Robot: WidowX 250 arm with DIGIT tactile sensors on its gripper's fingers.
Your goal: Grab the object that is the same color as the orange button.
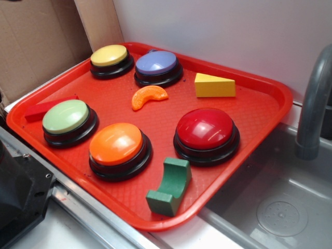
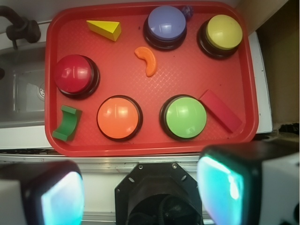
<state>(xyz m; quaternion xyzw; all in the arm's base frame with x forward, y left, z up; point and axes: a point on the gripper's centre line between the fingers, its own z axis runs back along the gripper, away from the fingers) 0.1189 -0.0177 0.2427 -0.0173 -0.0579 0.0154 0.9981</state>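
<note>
Small glossy orange crescent slice [image 2: 147, 61] lies untouched mid-tray on the red plastic tray [image 2: 243, 70], between the purple dome button [image 2: 165, 24] and the glossy orange dome button [image 2: 119, 117] (colour match). Gripper [image 2: 140, 199] open, well short of the tray: 0 steps done, approach and grasp remain. Fingertips blurred, cropped.

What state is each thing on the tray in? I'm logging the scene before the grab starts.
orange slice: loose on tray, untouched
orange button: upright
red button: upright
green button: upright
blue button: upright
yellow button: upright
green arch block: lying hollow side up
gripper: open, off the tray
</note>
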